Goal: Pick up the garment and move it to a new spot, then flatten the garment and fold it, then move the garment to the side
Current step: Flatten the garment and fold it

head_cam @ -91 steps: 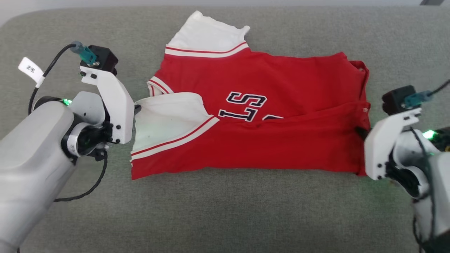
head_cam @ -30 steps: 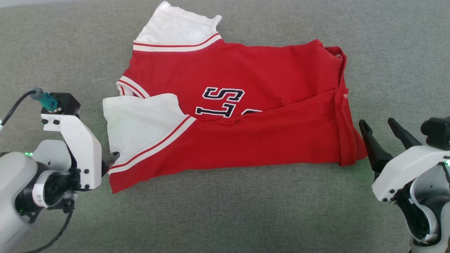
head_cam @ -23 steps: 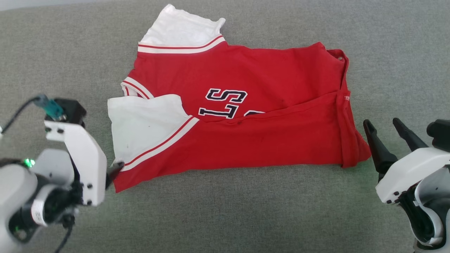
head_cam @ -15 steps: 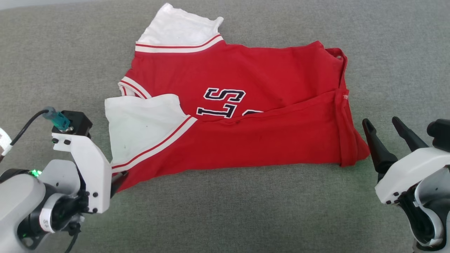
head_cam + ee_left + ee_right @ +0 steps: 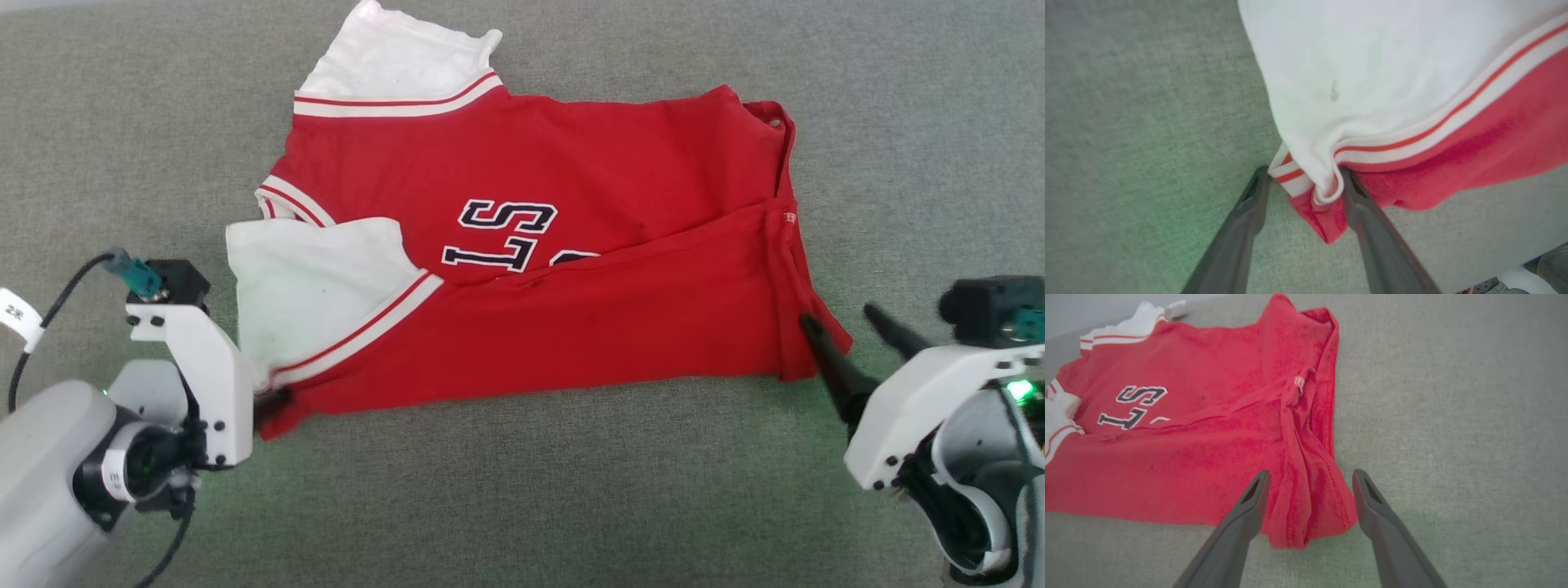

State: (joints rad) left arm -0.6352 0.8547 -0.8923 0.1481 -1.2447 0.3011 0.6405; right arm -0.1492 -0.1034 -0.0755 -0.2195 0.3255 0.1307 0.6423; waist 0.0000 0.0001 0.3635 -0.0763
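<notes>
Between the spread left jaws and right jaws lie corners of the bright red fabric T-shirt (image 5: 571, 343); shallow pinches risk dropping layers.

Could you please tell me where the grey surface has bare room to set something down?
The grey surface's widest free patch is the near strip before the garment, between the left gripper and the right gripper. Bare too: right of its hem, left of its white sleeves. Crowded: its two near corners, each straddled by a gripper.
</notes>
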